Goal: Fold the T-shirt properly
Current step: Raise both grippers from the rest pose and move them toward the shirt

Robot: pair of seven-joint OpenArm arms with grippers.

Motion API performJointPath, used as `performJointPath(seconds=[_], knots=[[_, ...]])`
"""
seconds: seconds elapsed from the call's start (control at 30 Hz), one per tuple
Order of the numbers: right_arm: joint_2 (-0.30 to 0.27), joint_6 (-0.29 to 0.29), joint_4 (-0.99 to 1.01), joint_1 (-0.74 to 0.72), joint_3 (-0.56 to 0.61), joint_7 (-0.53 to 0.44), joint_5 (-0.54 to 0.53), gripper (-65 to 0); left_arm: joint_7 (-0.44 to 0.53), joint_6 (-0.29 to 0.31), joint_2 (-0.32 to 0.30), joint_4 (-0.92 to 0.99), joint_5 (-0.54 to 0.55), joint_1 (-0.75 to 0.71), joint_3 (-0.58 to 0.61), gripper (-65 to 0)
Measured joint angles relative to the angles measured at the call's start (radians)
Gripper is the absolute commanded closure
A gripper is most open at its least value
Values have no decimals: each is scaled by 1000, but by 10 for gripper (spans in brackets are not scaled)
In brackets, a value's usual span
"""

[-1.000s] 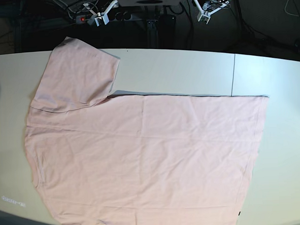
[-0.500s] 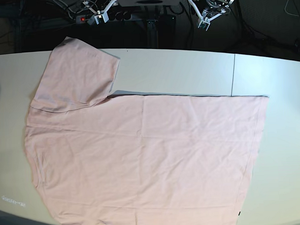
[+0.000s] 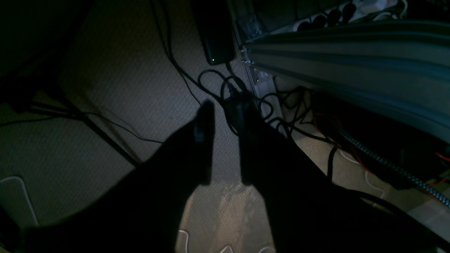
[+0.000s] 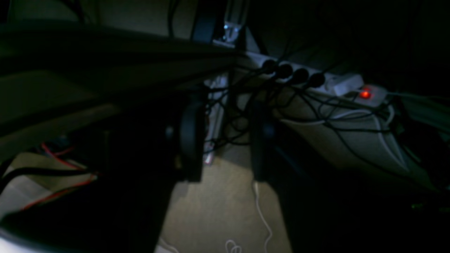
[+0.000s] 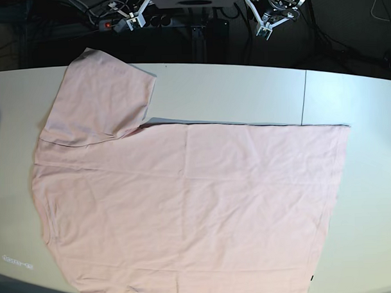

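2 arms parked beyond the far edge, T-shirt [image 5: 185, 205] untouched.

It lies flat, plain side up, on the white table [image 5: 371, 198], 1 sleeve [image 5: 101, 98] spread far-left. Left gripper [image 3: 225, 144] and right gripper [image 4: 225, 140] hang over floor cables, jaws part-open, empty. Best grip the sleeve edge and far hem together, folding evenly to avoid wrinkles.

A white table [image 5: 245, 93]; behind it, a power strip [image 4: 334, 84] amid black cables [image 3: 267, 109].
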State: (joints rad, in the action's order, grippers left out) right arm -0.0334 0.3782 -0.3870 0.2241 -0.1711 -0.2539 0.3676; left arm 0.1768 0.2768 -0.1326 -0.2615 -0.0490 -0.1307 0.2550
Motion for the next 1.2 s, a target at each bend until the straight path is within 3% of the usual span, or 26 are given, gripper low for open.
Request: performJointPath(seconds=[0.13,0.3,0.43,0.53,0.7,1.2], knots=[[0,0,0,0,0,0,0,-225,0,16,0,0,-58,-6,0,-152],[-5,0,-35,42,0,-1,3,-225,29,229,0,-5,-131,-24,0,-152],[-17,-1,-110,105,0,-2,7,-225,32,351,-16,-23,-140,-45,0,-152],[-45,-1,-172,161,0,-2,6,-225,82,383,-58,-72,-139,-72,0,-152],[-119,-1,-260,248,0,2,3,-225,131,388,-138,-210,-139,-131,0,-152],[-336,-4,-593,512,2,4,-38,-225,127,394,-287,-692,-108,-389,0,-152]])
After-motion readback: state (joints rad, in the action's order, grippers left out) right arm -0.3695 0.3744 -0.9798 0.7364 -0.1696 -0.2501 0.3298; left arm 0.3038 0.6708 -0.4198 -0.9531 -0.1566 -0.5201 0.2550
